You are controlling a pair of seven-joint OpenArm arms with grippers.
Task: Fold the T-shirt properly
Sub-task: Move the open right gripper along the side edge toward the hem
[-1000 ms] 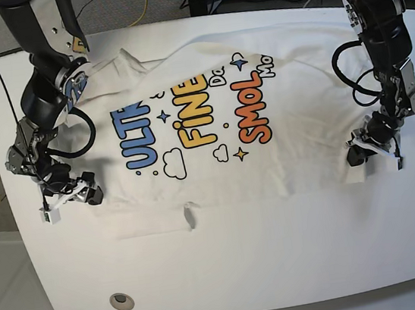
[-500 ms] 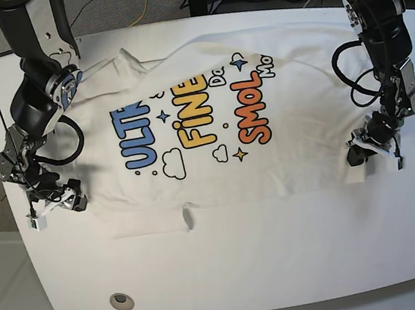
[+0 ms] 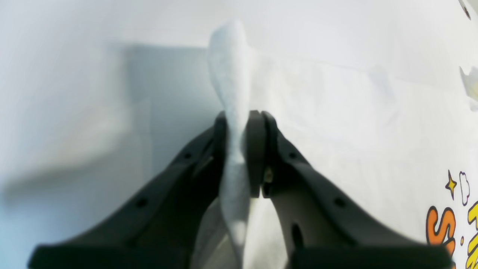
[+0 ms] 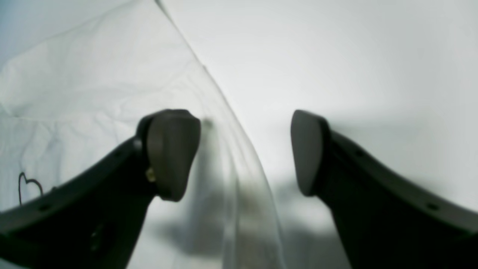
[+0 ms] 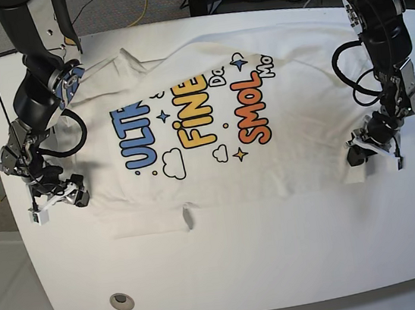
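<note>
- My left gripper [image 5: 373,151] is clamped tight on a pinched ridge of the T-shirt [image 5: 211,124], at the shirt's edge around 4 o'clock on the table [image 5: 229,259].
- From my left wrist, the fold of white cloth [image 3: 231,112] stands up between my dark fingers [image 3: 257,149], which press it from both sides.
- My right gripper [image 5: 54,202] is spread wide and holds nothing; it sits low at the shirt's opposite edge, around 8 o'clock on the table.
- From my right wrist, the shirt's hem [image 4: 239,157] runs between my two fingertips [image 4: 171,149], nearer the one over the cloth; the other is over bare table.
- The T-shirt lies spread flat across the far half of the table, print facing up: blue, yellow and orange lettering [image 5: 195,122].
- A small crease [image 5: 189,217] sits on its near edge at about 6 o'clock.
</note>
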